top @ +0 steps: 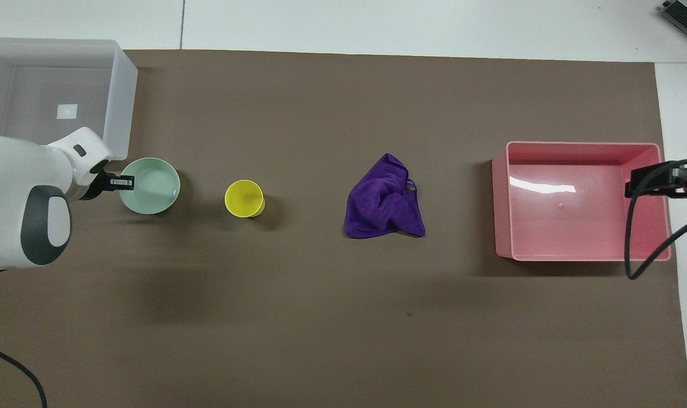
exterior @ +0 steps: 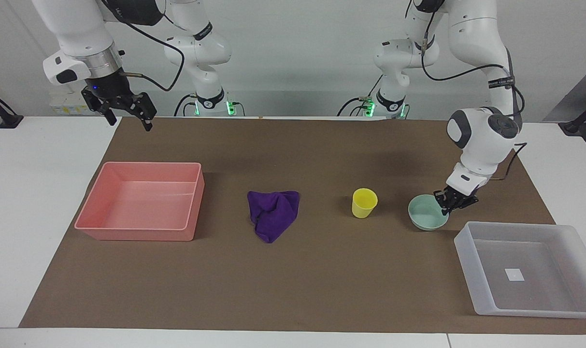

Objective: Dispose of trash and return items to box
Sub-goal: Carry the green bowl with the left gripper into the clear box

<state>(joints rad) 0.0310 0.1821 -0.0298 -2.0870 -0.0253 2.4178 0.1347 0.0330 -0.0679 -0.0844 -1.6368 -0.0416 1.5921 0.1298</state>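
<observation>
The mint-green bowl (exterior: 427, 218) (top: 150, 185) is beside the translucent box (exterior: 465, 249) (top: 126, 96), at the left arm's end of the table. My left gripper (exterior: 446, 207) (top: 123, 182) is shut on the bowl's rim, on the side toward the left arm's end. Beside the bowl stands the yellow cup (exterior: 364, 202) (top: 244, 198), upright. The purple cloth (exterior: 272, 212) (top: 384, 201) lies crumpled at mid-table. My right gripper (exterior: 128, 115) (top: 632, 182) waits open and empty, raised above the pink bin's outer side.
The pink bin (exterior: 195, 205) (top: 500, 198) sits at the right arm's end of the brown mat with nothing in it. The box holds only a white sticker (exterior: 514, 274). A black cable (top: 640, 249) hangs over the bin's corner.
</observation>
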